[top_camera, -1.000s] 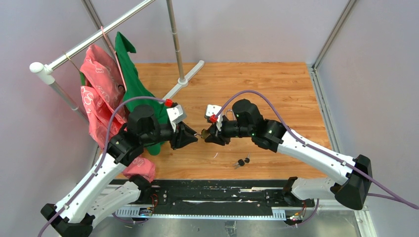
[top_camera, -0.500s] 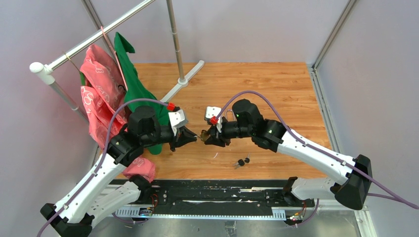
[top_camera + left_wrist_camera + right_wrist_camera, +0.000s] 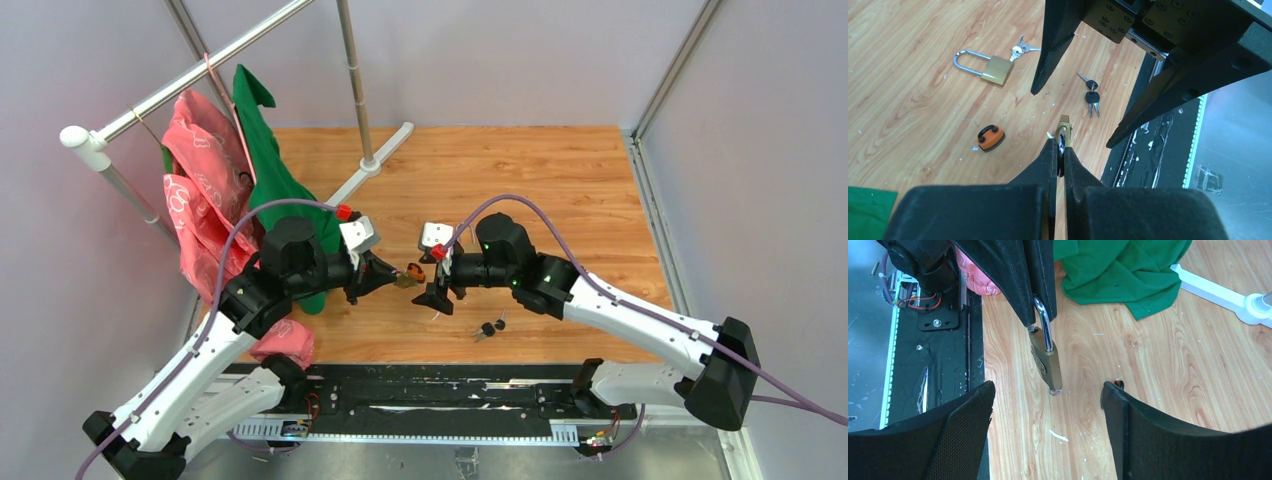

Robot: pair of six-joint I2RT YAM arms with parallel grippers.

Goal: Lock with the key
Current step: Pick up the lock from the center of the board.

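Seen from above, with the arm bases at 6 o'clock, a pair of black-headed keys [image 3: 489, 327] lies on the wooden table [image 3: 560, 180] near its front edge, at about 6 o'clock. Just beyond them, at the table's centre, the left gripper [image 3: 392, 277] reaches in from 8 o'clock, its fingers pressed together on the shackle [image 3: 1044, 322] of a brass padlock [image 3: 1047, 362], which hangs clear of the wood. The right gripper [image 3: 1047, 385] comes in from 4 o'clock, its claw spread wide to either side of the padlock and touching nothing. Whether anything sits in the keyhole cannot be made out. Farther back lie a small orange lock [image 3: 989, 138] and a second padlock [image 3: 993, 68] with a key bunch [image 3: 1020, 49], hidden by the right arm from above. At 10 o'clock a green cloth [image 3: 265, 150] and a pink cloth [image 3: 205, 180] hang from a clothes rail [image 3: 200, 70], cut off at the frame's top.
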